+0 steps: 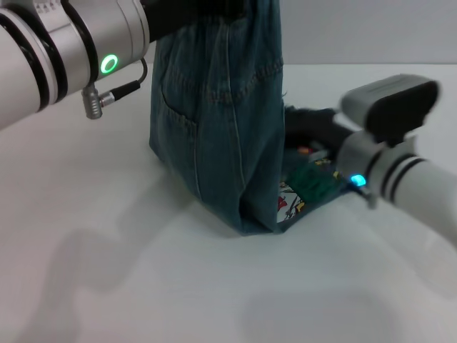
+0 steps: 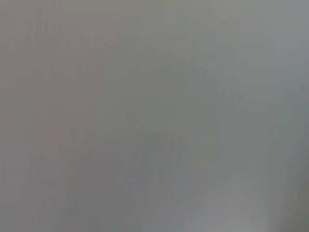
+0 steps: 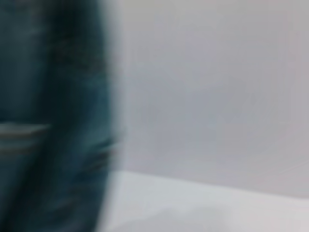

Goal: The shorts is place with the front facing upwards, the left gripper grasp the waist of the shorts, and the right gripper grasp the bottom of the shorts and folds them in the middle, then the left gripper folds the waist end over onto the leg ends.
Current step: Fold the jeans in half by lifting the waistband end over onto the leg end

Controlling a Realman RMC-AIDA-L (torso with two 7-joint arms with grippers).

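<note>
Denim shorts point(image 1: 214, 121) hang upright from the left end effector — lower edge on the white table point(image 1: 143, 286).

The left end effector sits above the frame's top; it is nearly closed. The right end effector point(image 1: 314, 128) lies low beside the fabric — fingers hidden, state unclear.

Left arm point(image 1: 64, 57) raised high at upper left; right arm point(image 1: 400, 171) reaches in low from the right.
</note>
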